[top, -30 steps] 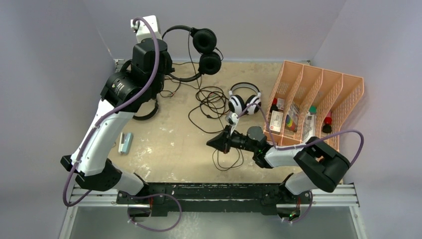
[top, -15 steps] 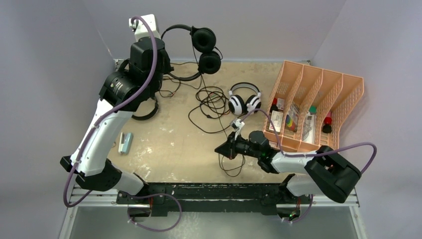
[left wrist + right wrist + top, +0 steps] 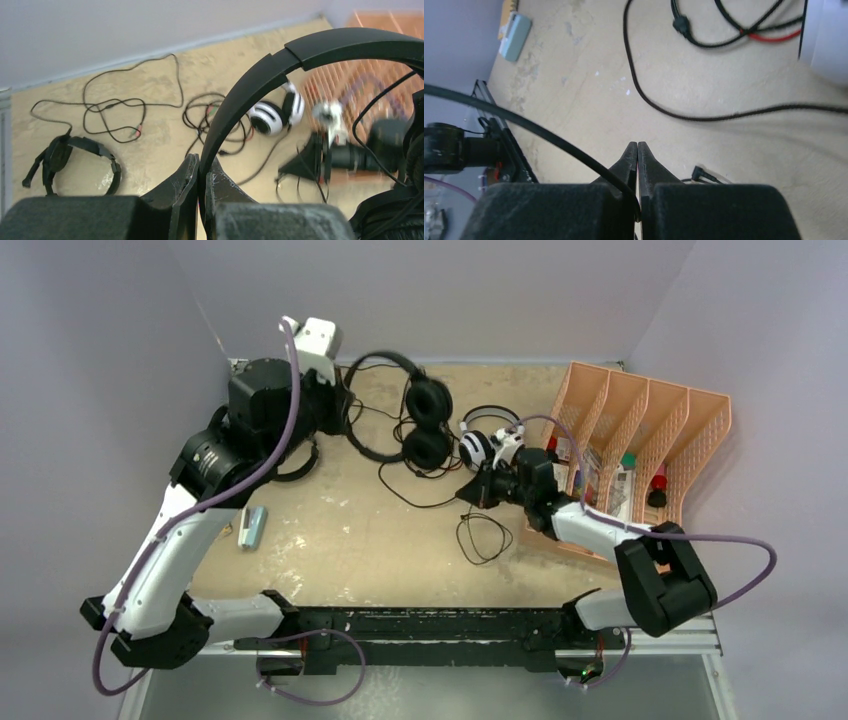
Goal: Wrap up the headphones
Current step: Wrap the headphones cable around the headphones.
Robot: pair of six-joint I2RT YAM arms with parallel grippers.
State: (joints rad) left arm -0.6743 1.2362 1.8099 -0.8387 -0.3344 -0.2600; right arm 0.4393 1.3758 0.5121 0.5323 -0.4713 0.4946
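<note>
- Headphones, the larger black pair (image 3: pixel 428 400), are held left of the orange file rack (image 3: pixel 700 440), with the headband pinched in the closed left gripper (image 3: pixel 201 167).
- White-and-black pair (image 3: pixel 490 447) sits just beside the rack.
- Small black pair (image 3: pixel 57 156) lies far left of the rack.
- Right gripper (image 3: pixel 637 147) is clamped on a thin black cable (image 3: pixel 549 134).
- Loose cable loops lie between the pairs.
- Labels in the rack are too small to read.
- Pale blue block (image 3: pixel 252 527) lies far left of the rack.
</note>
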